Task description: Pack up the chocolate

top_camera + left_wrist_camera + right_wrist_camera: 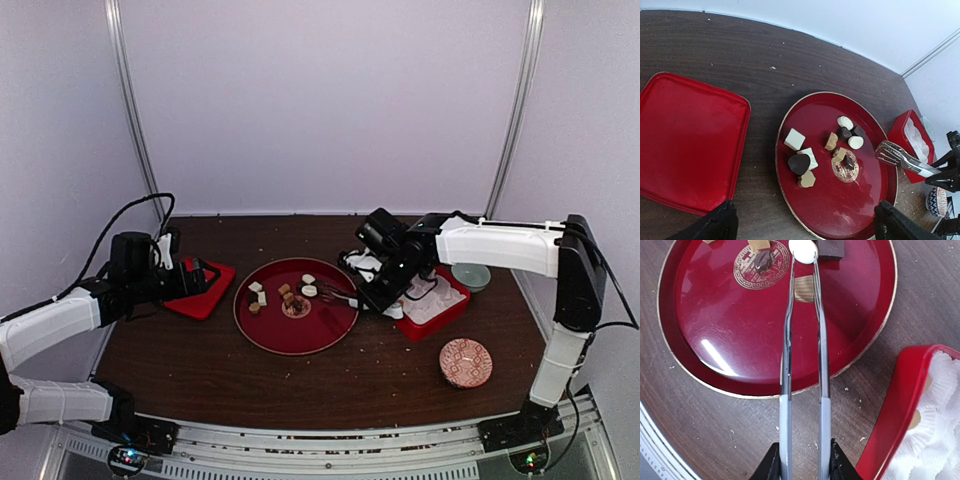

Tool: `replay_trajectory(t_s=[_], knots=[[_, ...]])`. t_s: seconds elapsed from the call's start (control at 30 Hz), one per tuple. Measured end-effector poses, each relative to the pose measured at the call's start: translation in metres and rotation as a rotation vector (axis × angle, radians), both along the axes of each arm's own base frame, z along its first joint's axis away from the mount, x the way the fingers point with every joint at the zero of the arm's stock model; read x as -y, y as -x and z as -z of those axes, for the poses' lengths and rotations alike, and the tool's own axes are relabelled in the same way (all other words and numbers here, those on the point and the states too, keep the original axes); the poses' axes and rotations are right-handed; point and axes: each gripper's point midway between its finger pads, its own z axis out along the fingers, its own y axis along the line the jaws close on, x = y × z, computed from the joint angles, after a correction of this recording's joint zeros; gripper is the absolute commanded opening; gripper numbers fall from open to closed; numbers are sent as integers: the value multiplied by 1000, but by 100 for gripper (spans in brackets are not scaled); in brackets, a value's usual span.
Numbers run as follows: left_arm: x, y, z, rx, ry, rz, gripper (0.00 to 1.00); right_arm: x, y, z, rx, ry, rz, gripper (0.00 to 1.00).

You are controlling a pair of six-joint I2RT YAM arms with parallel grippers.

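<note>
Several pieces of chocolate (800, 163) in dark brown, tan and white lie on the round red plate (300, 342), also seen from the right wrist (740, 340). My right gripper (802, 460) is shut on metal tongs (802, 340), which reach over the plate. In the right wrist view the tong tips line up with a round white chocolate (803, 250). From the left wrist the tongs (902, 158) hang just right of that piece (856, 142), so I cannot tell if it is pinched. My left gripper (807, 227) stands wide open above the red lid, holding nothing.
A red lid (690, 140) lies left of the plate. A red box (895, 400) lined with crinkled white paper cups (940, 430) stands to the right. A small teal bowl (470, 275) and a patterned dish (465, 362) sit further right. Pale crumbs dot the dark wood.
</note>
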Motion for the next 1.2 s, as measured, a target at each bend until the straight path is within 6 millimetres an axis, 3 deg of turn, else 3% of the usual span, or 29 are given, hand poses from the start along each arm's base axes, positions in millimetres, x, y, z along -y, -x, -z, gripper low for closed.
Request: replay_trajectory(t_s=[0.27,0.4,0.57,0.73,1.2], knots=[[0,0,0,0,0,0,97,28,19,-27,34,-61,38,19],[0,0,0,1,1,0,97,61,31,-39,49,-91,103,19],[0,0,-1,1,1,1,97,117,42,-58,74,-131,255,18],[0,0,0,1,1,1,97,153,57,-71,96,-155,365,17],[2,-3,-1,6,13,0,97,180,95,-33,-39,-61,441,19]])
